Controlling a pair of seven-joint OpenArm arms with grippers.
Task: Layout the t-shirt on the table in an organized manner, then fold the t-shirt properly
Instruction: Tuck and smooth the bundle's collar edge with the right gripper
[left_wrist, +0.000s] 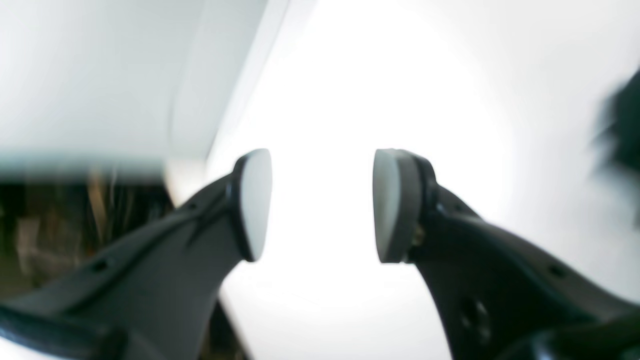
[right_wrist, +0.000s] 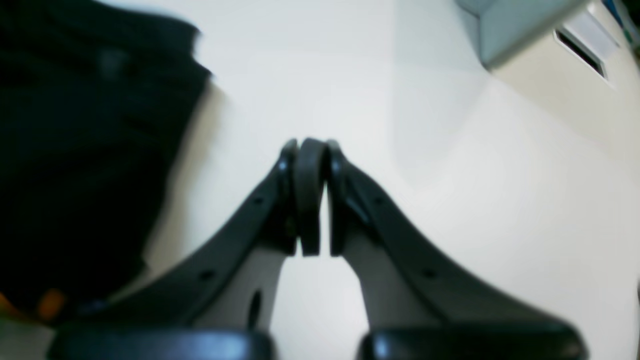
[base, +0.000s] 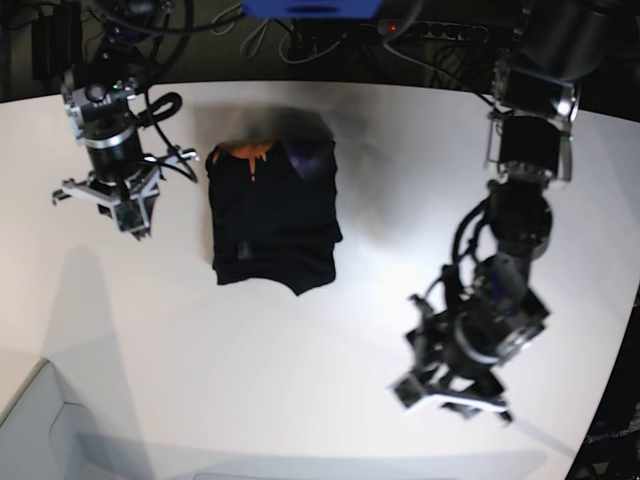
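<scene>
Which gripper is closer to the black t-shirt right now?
Right. The right gripper hangs just beside the folded t-shirt, shut on nothing; the left gripper is open, far across the table.

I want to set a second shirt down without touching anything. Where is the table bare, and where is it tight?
Widest bare stretch: the table in front of the folded t-shirt, running toward the left gripper. Also bare: between the t-shirt's side and the left arm. Tight: the narrow strip between the t-shirt and the shut right gripper.
</scene>
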